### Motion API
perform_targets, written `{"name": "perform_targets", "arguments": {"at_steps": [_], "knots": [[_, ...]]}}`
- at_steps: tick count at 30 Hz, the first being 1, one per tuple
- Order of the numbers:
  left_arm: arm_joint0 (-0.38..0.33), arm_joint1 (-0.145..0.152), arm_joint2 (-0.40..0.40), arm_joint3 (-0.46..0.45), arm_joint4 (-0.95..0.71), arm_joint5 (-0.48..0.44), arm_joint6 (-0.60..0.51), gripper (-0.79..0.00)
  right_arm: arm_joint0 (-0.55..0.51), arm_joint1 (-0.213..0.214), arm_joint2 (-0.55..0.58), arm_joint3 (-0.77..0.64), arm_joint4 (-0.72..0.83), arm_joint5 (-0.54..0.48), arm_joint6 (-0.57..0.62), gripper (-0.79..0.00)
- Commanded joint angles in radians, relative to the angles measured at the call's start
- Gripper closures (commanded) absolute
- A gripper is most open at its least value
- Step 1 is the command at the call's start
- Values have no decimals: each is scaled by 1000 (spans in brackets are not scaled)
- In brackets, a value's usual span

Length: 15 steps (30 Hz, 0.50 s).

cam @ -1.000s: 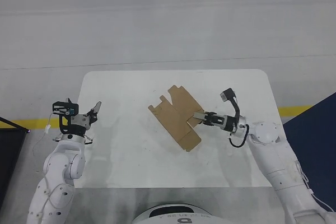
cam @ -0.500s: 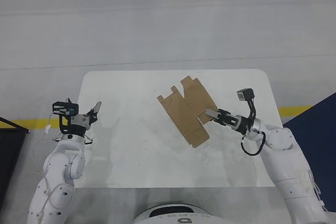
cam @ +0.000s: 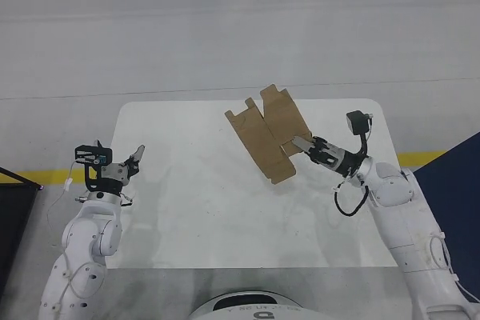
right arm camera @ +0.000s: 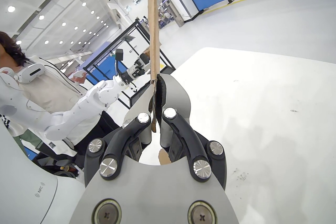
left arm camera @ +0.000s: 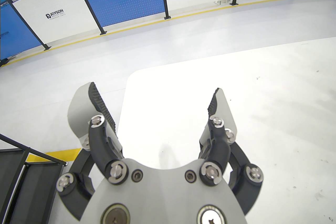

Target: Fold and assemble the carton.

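Gripping: R gripper (right arm camera: pixel 157 93) clenched on one edge of the carton (right arm camera: pixel 153 25), a flat blank, not yet folded.
Carton pos: looks lifted off table (cam: pixel 184 232), over far-right part, one corner past far edge.
Long axis: seen edge-on from R wrist, stretching straight out from fingertips.
Nearer arm: R, already holding. L gripper (cam: pixel 132 158) spread wide, empty, at left table edge, well apart from carton.
Next, prob.: bring carton and L together before opening panels.
Print: none legible on carton; logos on wall panels behind, not read off.
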Motion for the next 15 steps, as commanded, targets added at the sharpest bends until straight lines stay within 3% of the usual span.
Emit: {"name": "perform_targets", "arguments": {"at_steps": [1,13,15], "knots": [[0,0,0,0,0,0,0,-785,8,0,-8,7,12,5,-2,0],[0,0,0,0,0,0,0,-785,6,-2,-16,3,19,14,-8,0],[0,0,0,0,0,0,0,-785,17,-12,-84,-1,186,52,-3,0]]}}
